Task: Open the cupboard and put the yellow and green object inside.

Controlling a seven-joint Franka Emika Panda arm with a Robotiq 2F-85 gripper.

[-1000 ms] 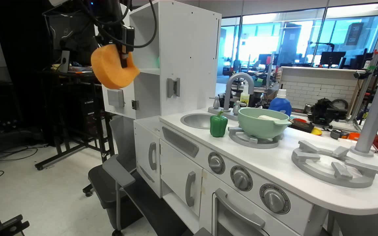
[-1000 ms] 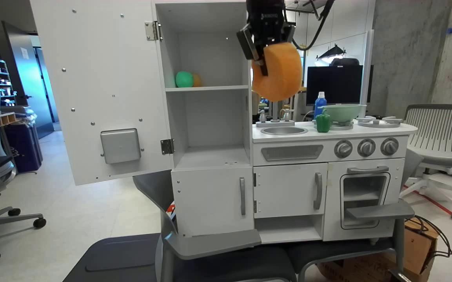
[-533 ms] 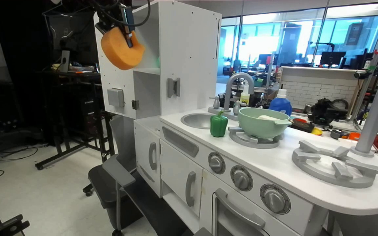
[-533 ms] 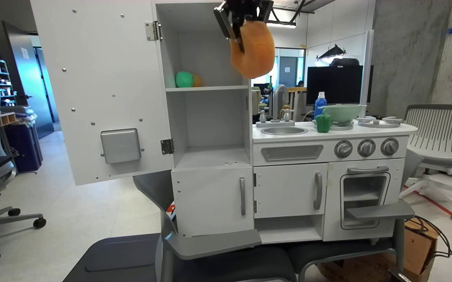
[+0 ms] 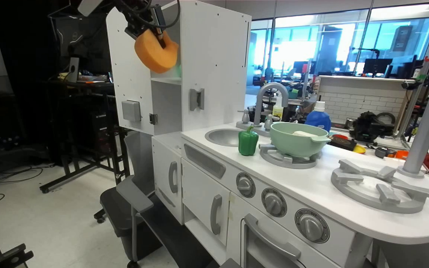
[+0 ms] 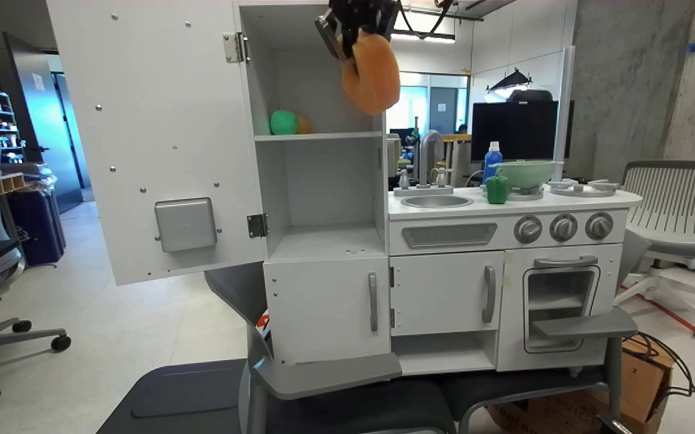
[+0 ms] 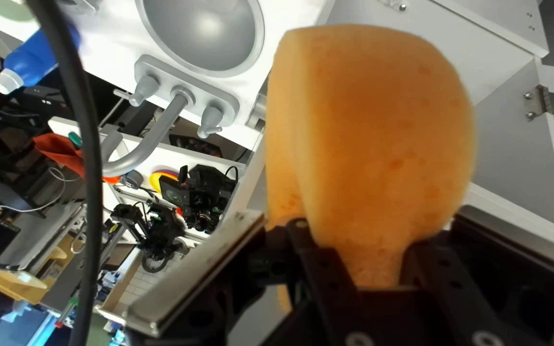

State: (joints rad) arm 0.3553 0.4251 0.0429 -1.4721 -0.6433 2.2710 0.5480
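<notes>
The orange lump (image 7: 382,144) is matt, foam-like, finely mottled; in the wrist view the sink (image 7: 204,33), at eleven o'clock, looks satiny metal; in an exterior view the cupboard door (image 6: 166,132), at ten o'clock, is smooth; the pepper (image 5: 248,143) is glossy, plastic-looking.

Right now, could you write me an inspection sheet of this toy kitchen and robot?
Surface: white countertop, with a sink set in.
Job's things: cupboard open; on its upper shelf, a green object partly hides an orange object.
Clutter: green pepper and pale-green bowl on the countertop, blue bottle beyond.
Grippers: one gripper clamps an orange lump, high near the cupboard.
Cables: black cable looping by the gripper; loose cables on the floor.
Surroundings: chairs before the toy kitchen, black monitor behind.
</notes>
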